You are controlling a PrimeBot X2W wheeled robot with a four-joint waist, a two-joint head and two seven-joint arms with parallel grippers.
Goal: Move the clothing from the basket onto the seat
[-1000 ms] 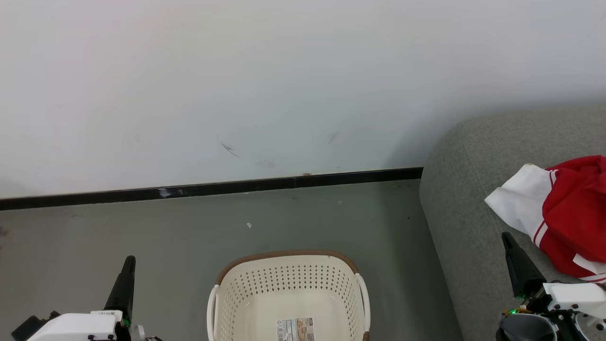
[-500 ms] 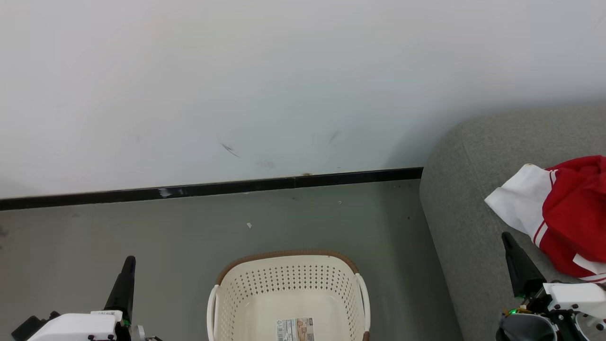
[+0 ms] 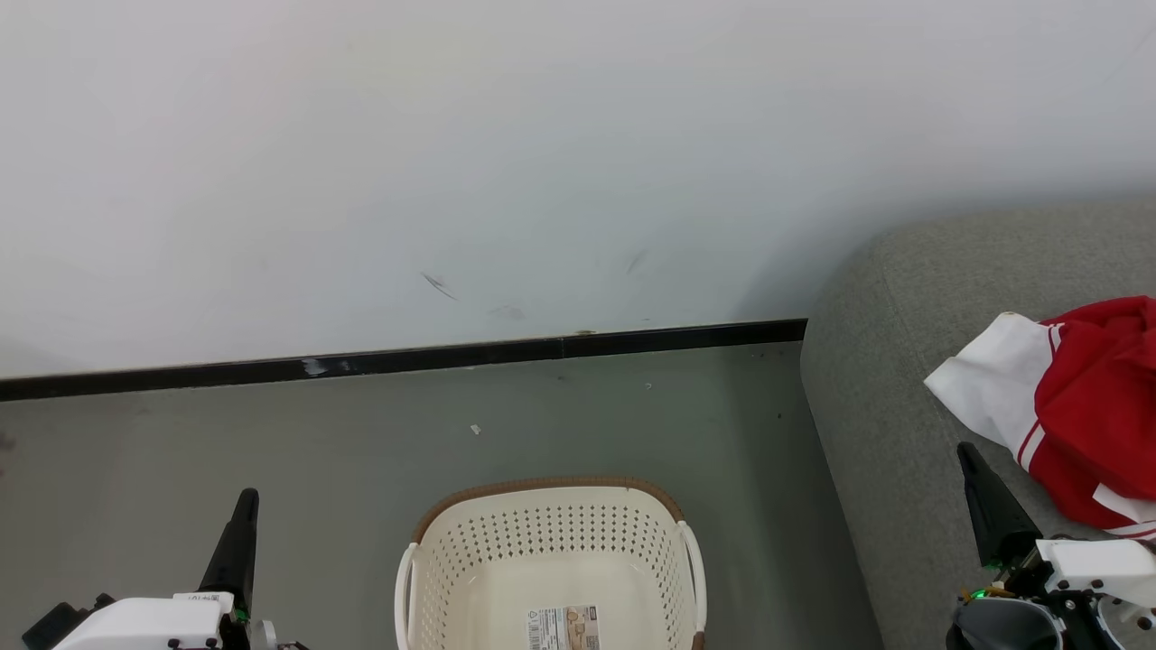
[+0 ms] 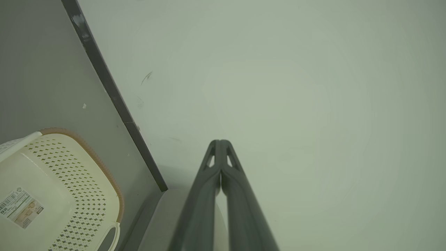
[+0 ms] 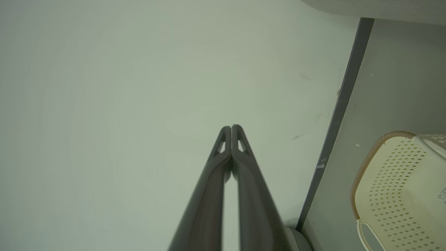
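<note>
No change vs the earlier frames: arms, basket and garment all sit where they were, camera steady too. It reads as an idle hold, not a step in progress.

- Wall (image 3: 542, 135): pale, lightly scuffed, takes the far half of the head view. A black skirting strip (image 3: 406, 361) runs along its base.
- Floor (image 3: 271, 433): grey, with a couple of small specks.
- Sofa (image 3: 894, 361): grey fabric, rounded corner, on the right, close beside the basket.
- Laundry basket (image 3: 551, 533): cream, perforated, brown rim, on the floor at near centre. The visible interior is bare apart from a printed label (image 3: 564, 626) on its bottom. Its near end is cut off by the frame, so that part can't be checked.
- Clothing (image 3: 1093, 406): a red garment with a white panel and stripes, crumpled on the sofa seat at the right edge, clear of the basket.
- Left gripper (image 3: 247, 496): near left, above the floor, fingers pressed together on nothing.
- Right gripper (image 3: 966, 451): near right, over the sofa, just beside the garment, likewise closed and empty.

Judgement: nothing looks transferred yet. Another open item is the hidden near end of the basket; check it before calling the task complete.
</note>
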